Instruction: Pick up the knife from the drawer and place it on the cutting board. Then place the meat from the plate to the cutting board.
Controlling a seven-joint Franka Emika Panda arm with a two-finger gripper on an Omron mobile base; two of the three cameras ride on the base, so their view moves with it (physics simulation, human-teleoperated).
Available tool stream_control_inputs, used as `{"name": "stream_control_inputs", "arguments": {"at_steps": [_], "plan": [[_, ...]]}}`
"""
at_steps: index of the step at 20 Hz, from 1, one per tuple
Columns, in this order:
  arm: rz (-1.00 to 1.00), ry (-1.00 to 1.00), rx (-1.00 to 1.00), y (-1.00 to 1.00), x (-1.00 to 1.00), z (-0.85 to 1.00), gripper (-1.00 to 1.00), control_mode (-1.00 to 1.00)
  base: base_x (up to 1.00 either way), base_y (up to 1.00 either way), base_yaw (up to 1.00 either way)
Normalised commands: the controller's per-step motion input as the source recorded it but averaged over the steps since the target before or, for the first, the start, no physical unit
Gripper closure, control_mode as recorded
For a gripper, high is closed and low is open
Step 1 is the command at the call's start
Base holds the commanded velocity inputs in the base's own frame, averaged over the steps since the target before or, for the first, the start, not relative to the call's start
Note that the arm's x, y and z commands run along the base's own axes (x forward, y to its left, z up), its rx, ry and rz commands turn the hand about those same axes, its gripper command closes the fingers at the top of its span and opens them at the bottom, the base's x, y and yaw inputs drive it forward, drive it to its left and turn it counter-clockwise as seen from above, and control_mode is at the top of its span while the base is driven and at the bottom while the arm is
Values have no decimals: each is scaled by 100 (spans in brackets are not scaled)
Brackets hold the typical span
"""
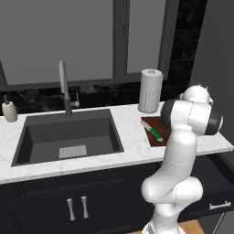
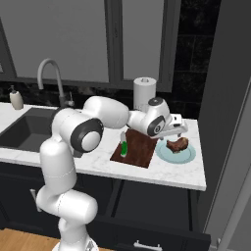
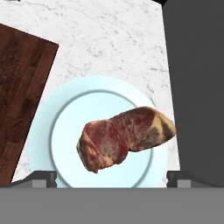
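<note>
With the green-handled knife [image 2: 124, 147] already lying on the dark reddish-brown wooden cutting board [image 2: 139, 149], the robot's two-finger gripper [image 2: 179, 131] hung wide open and empty above the reddish-brown lump of meat [image 3: 124, 138], not yet lifted from the pale blue round plate [image 3: 65, 131] beside the board's right edge.

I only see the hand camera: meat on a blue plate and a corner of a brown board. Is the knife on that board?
Observer: Yes. The knife lies on the cutting board, with its green handle toward the counter's front edge.
Child: How high is my tool over the meat?
Observer: From the side, the tool hangs just above the meat on the plate. Its jaws are open and it seems not to be touching.
Child: What's behind the board?
Observer: A white paper-towel roll stands upright near the back wall.
</note>
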Motion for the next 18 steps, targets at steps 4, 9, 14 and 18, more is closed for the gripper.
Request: {"name": "stream_control_inputs", "arguments": {"at_steps": [4, 9, 14, 18], "plan": [[5, 1, 0, 0, 0, -16, -100, -100, 0, 0, 0], [5, 3, 0, 0, 2, -21, -100, -100, 0, 0, 0], [3, 5, 0, 0, 15, -22, -100, -100, 0, 0, 0], [2, 5, 0, 0, 14, -24, -100, -100, 0, 0, 0]]}}
